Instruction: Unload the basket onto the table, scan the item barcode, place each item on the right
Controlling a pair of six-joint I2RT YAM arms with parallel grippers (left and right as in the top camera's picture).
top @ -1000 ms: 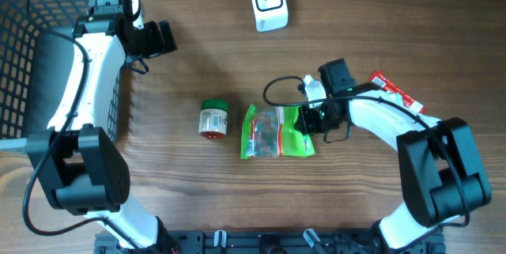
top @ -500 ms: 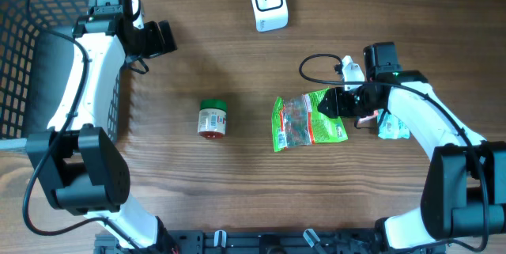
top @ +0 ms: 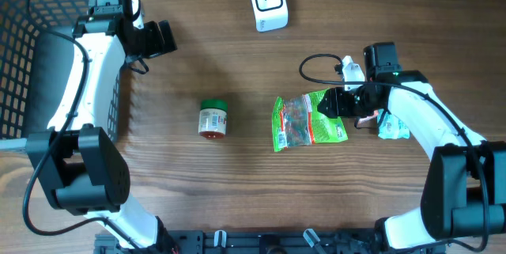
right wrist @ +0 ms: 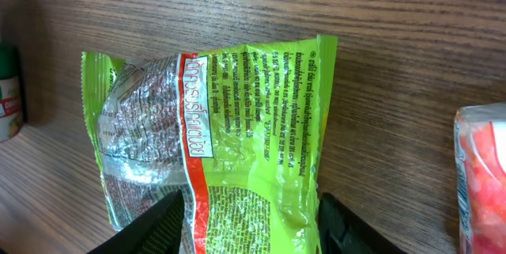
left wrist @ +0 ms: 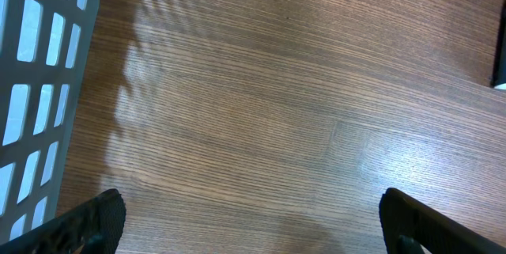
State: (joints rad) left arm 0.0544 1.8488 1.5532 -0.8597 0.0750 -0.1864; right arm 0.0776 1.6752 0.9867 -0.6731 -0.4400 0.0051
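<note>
The green snack packet (top: 308,122) lies flat on the wooden table (top: 237,191), right of centre, well apart from the white scanner (top: 267,2) at the far edge. My right gripper (right wrist: 247,226) sits at the packet's right-hand end with its fingers (right wrist: 158,221) closed on the crinkled film, so I read it as holding the packet. The left gripper (left wrist: 257,218) is spread wide over bare wood next to the basket (top: 12,40) and holds nothing. From the wrist view I can see fine print on the upturned face, but I cannot make out a barcode. I'd want to find one before committing. To do this step well, I'd hold the sealed end rather than the puffy middle, lift without crumpling the printed panel, and present that panel flat and square to the scanner's window. The film looks slippery and floppy, so a shallow pinch could let it sag or twist away. A small green-lidded jar (top: 213,119) lies left of the packet, off the line to the scanner. A pale packet (top: 393,127) lies partly hidden beside my right forearm, and I'd mind that on the swing. The wrist cable (top: 312,64) loops toward the scanner side and could snag.
</note>
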